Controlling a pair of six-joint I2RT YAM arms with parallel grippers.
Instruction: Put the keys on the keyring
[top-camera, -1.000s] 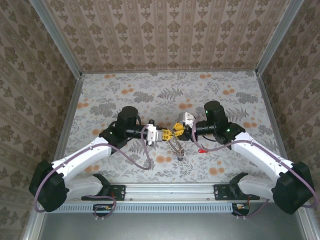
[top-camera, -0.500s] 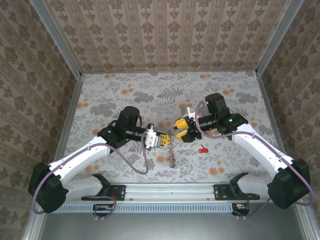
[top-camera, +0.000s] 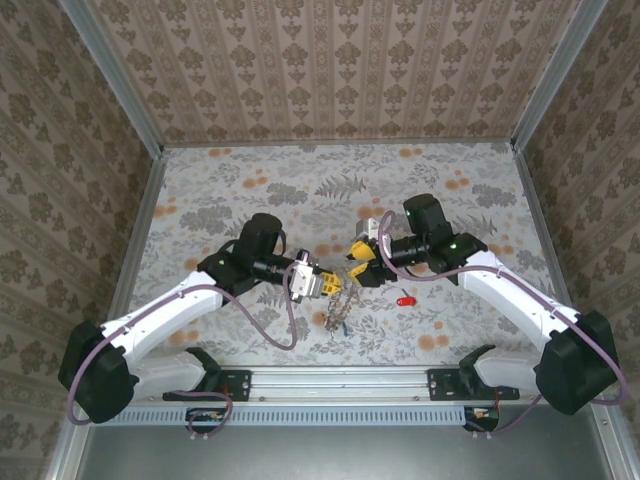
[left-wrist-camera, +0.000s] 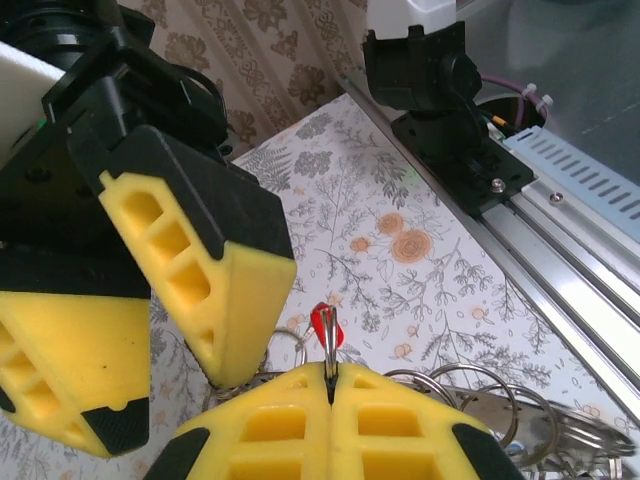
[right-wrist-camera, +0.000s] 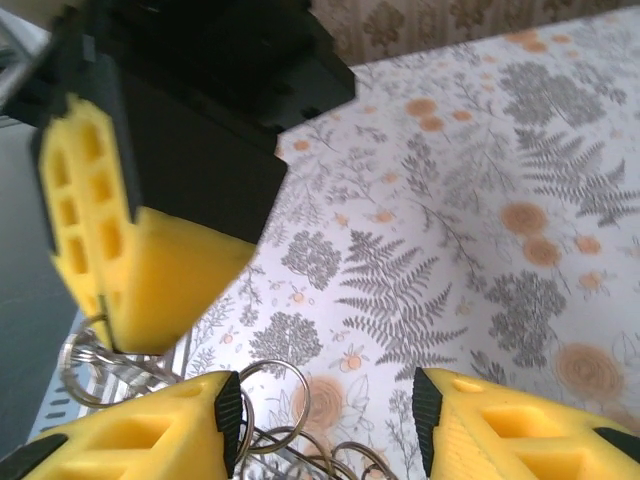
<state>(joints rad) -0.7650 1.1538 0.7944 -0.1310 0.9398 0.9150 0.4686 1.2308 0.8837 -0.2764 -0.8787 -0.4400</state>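
The keyring (top-camera: 338, 309), a string of silvery linked rings, hangs from my left gripper (top-camera: 326, 283), which is shut on it. In the left wrist view the left gripper (left-wrist-camera: 331, 385) pinches a thin wire ring (left-wrist-camera: 330, 352), and more rings (left-wrist-camera: 490, 400) lie to the right. A red-headed key (top-camera: 404, 299) lies on the table right of the chain, and it shows behind the pinched ring (left-wrist-camera: 319, 322). My right gripper (top-camera: 359, 263) is open just right of the left one. Between its spread fingers (right-wrist-camera: 325, 415), rings (right-wrist-camera: 272, 400) hang below.
The floral table surface (top-camera: 260, 190) is walled on three sides by patterned panels. A metal rail (top-camera: 340, 380) with both arm bases runs along the near edge. Each gripper's yellow fingers (left-wrist-camera: 200, 260) crowd the other's wrist view (right-wrist-camera: 150, 280).
My right gripper has let go. My left gripper has dropped lower with the keyring, and the chain now bunches nearer the table.
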